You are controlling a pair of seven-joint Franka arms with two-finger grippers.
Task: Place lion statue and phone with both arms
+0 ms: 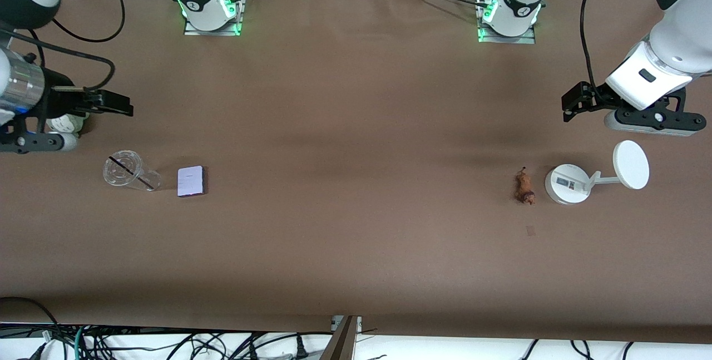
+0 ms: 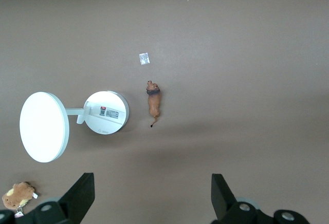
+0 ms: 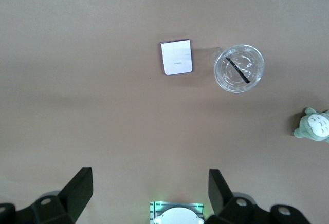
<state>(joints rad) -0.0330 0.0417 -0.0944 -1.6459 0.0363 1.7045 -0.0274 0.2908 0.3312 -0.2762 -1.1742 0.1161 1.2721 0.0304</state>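
Observation:
The lion statue (image 1: 524, 186), a tiny reddish-brown figurine, lies on the table toward the left arm's end; it also shows in the left wrist view (image 2: 153, 102). The phone (image 1: 191, 181), a flat lavender slab, lies toward the right arm's end and shows in the right wrist view (image 3: 176, 57). My left gripper (image 1: 575, 101) is open and empty, up over bare table by the white stand; its own view shows the jaws wide apart (image 2: 152, 193). My right gripper (image 1: 114, 104) is open and empty, up over bare table by the cup, jaws wide apart (image 3: 151, 190).
A white round-based stand (image 1: 567, 183) with a disc (image 1: 631, 164) stands beside the lion. A clear cup (image 1: 127, 171) lies beside the phone. A grey-green plush (image 3: 313, 125) and a brown plush (image 2: 18, 195) sit near the table's ends. A small clear square (image 1: 531, 230) lies nearer the camera than the lion.

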